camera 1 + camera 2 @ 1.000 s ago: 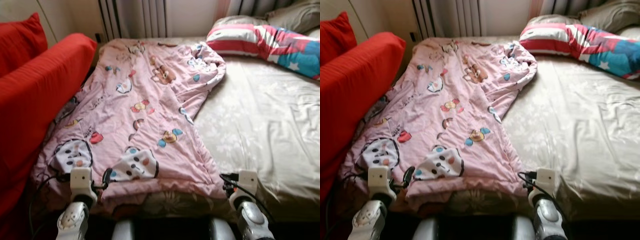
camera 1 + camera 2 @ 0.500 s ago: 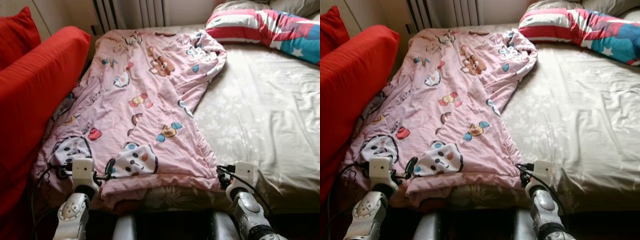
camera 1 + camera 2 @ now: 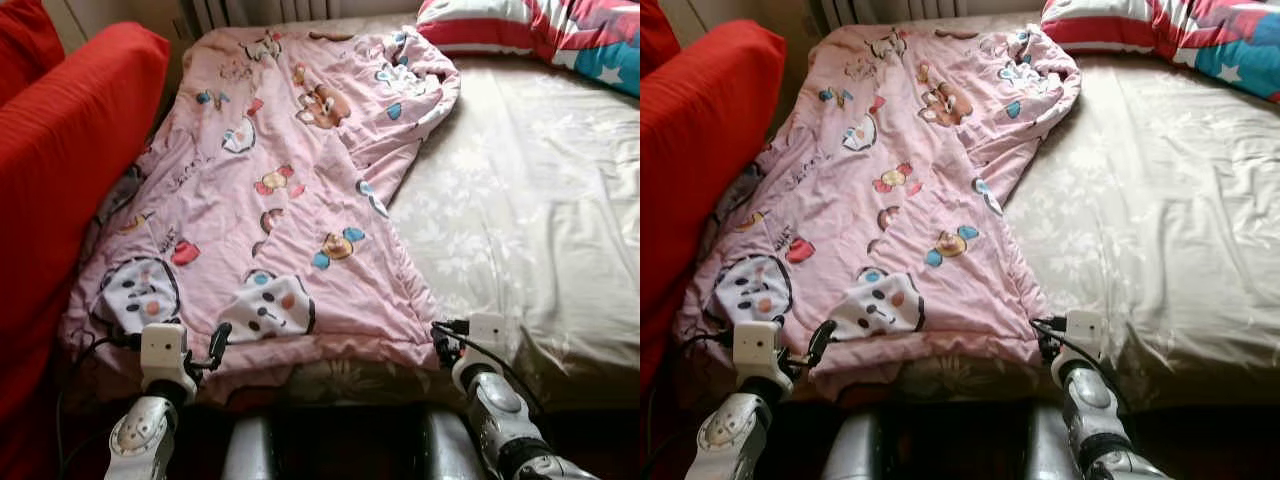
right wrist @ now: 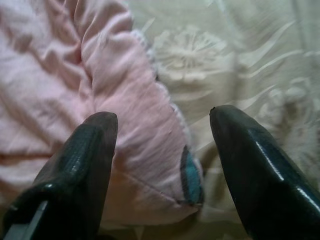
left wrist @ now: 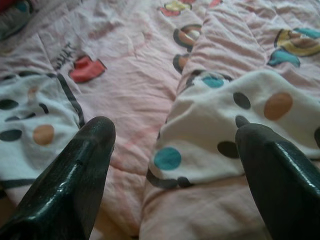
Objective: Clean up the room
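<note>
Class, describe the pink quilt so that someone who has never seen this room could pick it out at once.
Find the bed with the beige floral sheet. Along its side nearest the red sofa lies the pink quilt, running from the foot edge up towards the striped pillow. Nothing else here is pink with cartoon animal prints.

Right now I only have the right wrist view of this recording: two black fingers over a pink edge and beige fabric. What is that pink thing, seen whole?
Observer: A pink cartoon-print blanket spread down the left half of a bed; the right end effector hangs open over its near right corner.
Operator: And the other arm?
Observer: The left end effector is open too, over the blanket's near edge by a white spotted patch.
Operator: What lies beyond the blanket?
Observer: A striped red, white and blue pillow at the head of the bed, on the beige sheet.
Operator: Anything beside the bed?
Observer: A red sofa along the blanket's left side.
</note>
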Controlling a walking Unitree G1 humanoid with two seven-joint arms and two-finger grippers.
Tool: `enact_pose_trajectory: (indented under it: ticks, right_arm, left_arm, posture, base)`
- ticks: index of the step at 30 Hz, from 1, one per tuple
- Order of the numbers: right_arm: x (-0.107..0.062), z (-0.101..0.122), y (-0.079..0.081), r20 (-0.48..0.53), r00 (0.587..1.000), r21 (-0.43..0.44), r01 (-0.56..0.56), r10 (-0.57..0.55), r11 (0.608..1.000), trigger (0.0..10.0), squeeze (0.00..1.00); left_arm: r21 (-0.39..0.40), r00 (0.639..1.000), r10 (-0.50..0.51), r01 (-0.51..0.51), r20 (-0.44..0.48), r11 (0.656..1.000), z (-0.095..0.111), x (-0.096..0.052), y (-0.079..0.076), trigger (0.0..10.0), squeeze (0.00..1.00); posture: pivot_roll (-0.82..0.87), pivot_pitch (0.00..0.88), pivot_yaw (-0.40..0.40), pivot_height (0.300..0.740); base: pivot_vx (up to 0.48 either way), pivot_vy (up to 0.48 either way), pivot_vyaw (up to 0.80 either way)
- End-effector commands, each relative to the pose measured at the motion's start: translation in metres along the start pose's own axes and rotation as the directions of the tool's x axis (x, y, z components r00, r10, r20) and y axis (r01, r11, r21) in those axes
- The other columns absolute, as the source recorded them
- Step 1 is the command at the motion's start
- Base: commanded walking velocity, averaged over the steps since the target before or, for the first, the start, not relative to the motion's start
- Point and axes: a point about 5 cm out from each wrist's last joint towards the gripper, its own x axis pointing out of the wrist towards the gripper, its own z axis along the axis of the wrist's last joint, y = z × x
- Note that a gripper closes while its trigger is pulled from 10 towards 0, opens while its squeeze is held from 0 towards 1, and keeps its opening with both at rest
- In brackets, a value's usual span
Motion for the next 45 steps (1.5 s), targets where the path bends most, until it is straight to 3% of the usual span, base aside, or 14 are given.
enact_pose_trajectory:
  ticks: [1,12,21,22,23,24,36,45]
  right_arm:
    - [-0.001,-0.008,0.004,-0.038,0.999,0.000,-0.027,0.027,1.000,10.0,0.00]
    - [0.000,-0.007,0.012,-0.050,0.998,0.013,-0.049,0.049,0.999,10.0,0.00]
    - [-0.004,-0.020,0.015,-0.099,0.993,-0.001,-0.064,0.063,0.998,9.6,0.00]
    - [-0.005,-0.022,0.015,-0.103,0.993,0.006,-0.065,0.065,0.998,5.7,0.00]
    - [-0.005,-0.023,0.015,-0.108,0.992,0.006,-0.067,0.067,0.998,0.5,0.00]
    - [-0.006,-0.024,0.016,-0.108,0.992,0.012,-0.070,0.071,0.997,0.0,0.00]
    - [-0.004,-0.023,0.022,-0.104,0.991,0.022,-0.085,0.087,0.996,0.0,0.00]
    - [-0.003,-0.019,0.019,-0.080,0.995,0.033,-0.055,0.058,0.998,0.0,0.00]
  left_arm:
    - [-0.006,1.000,0.011,-0.011,-0.009,1.000,0.001,-0.005,0.002,10.0,0.00]
    - [-0.011,1.000,0.002,-0.002,0.007,1.000,0.011,-0.007,-0.004,10.0,0.00]
    - [-0.013,1.000,-0.003,0.003,-0.012,1.000,0.011,-0.011,-0.005,10.0,0.00]
    - [-0.014,1.000,-0.003,0.002,-0.014,1.000,0.011,-0.012,-0.005,10.0,0.00]
    - [-0.014,1.000,-0.002,0.002,-0.015,1.000,0.011,-0.012,-0.005,10.0,0.00]
    - [-0.014,1.000,-0.002,0.002,-0.017,1.000,0.011,-0.013,-0.005,10.0,0.00]
    - [-0.015,0.999,-0.003,0.002,-0.033,1.000,0.010,-0.008,-0.006,10.0,0.00]
    - [-0.003,0.998,0.006,-0.006,-0.056,1.000,0.003,-0.009,-0.003,10.0,0.00]
  posture:
    - [0.12,0.250,0.084,0.593]
    - [0.12,0.272,0.087,0.593]
    - [0.13,0.270,0.088,0.593]
    - [0.13,0.269,0.089,0.593]
    - [0.13,0.269,0.089,0.593]
    - [0.13,0.267,0.090,0.593]
    - [0.13,0.241,0.090,0.593]
    - [0.13,0.209,0.090,0.593]
  base:
    - [0.000,0.000,0.00]
    - [0.000,0.000,0.00]
    - [0.000,0.000,0.00]
    - [0.000,0.000,0.00]
    - [0.000,0.000,0.00]
    - [0.000,0.000,0.00]
    - [0.000,0.000,0.00]
    - [0.000,0.000,0.00]
